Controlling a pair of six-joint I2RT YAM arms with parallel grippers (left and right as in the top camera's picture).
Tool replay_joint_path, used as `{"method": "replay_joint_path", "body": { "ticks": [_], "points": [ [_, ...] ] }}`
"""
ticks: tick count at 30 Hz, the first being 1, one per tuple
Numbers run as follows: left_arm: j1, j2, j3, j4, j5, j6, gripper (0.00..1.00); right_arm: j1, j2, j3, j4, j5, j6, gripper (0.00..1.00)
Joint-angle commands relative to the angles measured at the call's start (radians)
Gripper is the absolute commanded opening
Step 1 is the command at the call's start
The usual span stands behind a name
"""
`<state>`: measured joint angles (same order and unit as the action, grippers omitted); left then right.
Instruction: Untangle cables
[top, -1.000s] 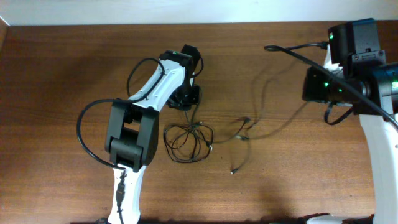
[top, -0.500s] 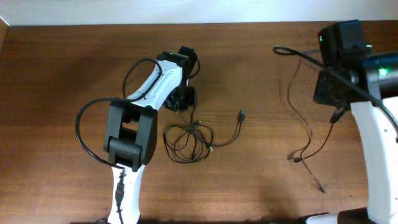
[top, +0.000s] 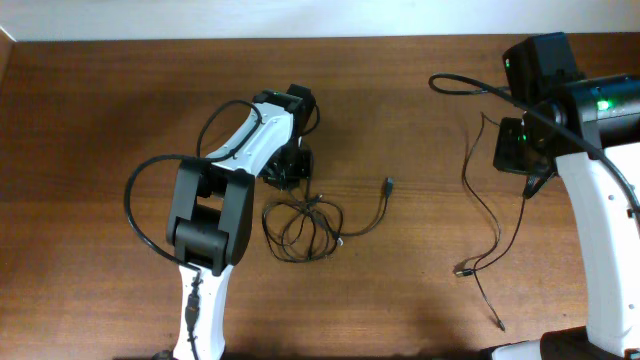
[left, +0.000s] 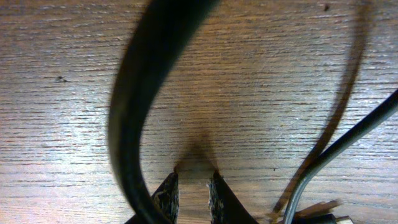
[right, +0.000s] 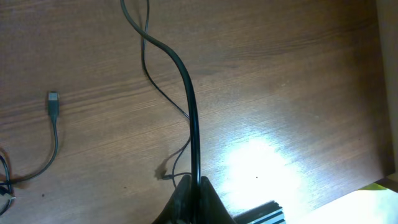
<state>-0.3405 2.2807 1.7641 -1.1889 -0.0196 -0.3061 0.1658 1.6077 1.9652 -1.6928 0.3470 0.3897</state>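
Right fingers (right: 191, 190) clamp one limp, light cable (right: 192, 112); left fingers (left: 168, 196), slightly parted, are empty. Best grip the tangle (top: 303, 223) near its plug (top: 388, 184).

The left claw (left: 191, 182) is cropped at its wrist view's lower edge and only partly covered by the arm (top: 262, 140) overhead. A blurred thick cord (left: 134, 112) crosses that lens. Crossings among the cables (top: 300, 225) are too fine to trace.
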Motion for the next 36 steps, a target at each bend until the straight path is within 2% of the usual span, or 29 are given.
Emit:
{"method": "replay_joint_path", "body": {
  "ticks": [1,5,7,8,9,16,20,24,28,32,34,35,36],
  "points": [
    [0.005,-0.003,-0.010,-0.001,-0.010,0.008,0.18,-0.004,0.003,-0.005,-0.006,-0.007,0.008,0.05],
    [0.005,-0.003,-0.010,-0.001,-0.011,0.008,0.22,-0.005,0.003,-0.058,0.006,0.014,0.008,0.05],
    [0.005,-0.003,-0.010,-0.001,-0.011,0.008,0.47,-0.005,0.003,-0.085,0.049,0.085,0.008,0.04],
    [0.005,-0.003,-0.010,-0.002,-0.011,0.008,0.66,-0.013,0.003,-0.095,0.084,0.111,0.008,0.04],
    [0.005,-0.003,-0.010,-0.002,-0.011,0.008,0.99,-0.040,0.004,-0.095,0.129,0.113,0.008,0.04],
    [0.005,-0.003,-0.010,0.009,-0.011,0.008,0.99,-0.303,0.005,-0.096,0.373,0.109,0.009,0.04],
    [0.005,-0.003,-0.010,0.009,-0.011,0.008,0.99,-0.428,0.005,-0.097,0.422,0.063,0.011,0.04],
    [0.005,-0.003,-0.010,0.009,-0.011,0.008,0.99,-0.454,0.005,-0.149,0.410,-0.015,0.011,0.04],
    [0.005,-0.003,-0.010,0.009,-0.011,0.008,0.99,-0.454,0.005,-0.308,0.481,-0.040,0.011,0.09],
    [0.005,-0.003,-0.010,0.009,-0.011,0.008,0.99,-0.454,0.005,-0.485,0.585,-0.200,0.011,0.15],
    [0.005,-0.003,-0.010,0.009,-0.011,0.008,0.99,-0.454,0.005,-0.534,0.614,-0.205,0.011,0.31],
    [0.005,-0.003,-0.010,0.009,-0.011,0.008,0.99,-0.454,0.005,-0.553,0.630,-0.205,0.011,0.47],
    [0.005,-0.003,-0.010,0.009,-0.011,0.008,0.99,-0.454,0.006,-0.574,0.651,-0.205,0.011,0.68]
  ]
}}
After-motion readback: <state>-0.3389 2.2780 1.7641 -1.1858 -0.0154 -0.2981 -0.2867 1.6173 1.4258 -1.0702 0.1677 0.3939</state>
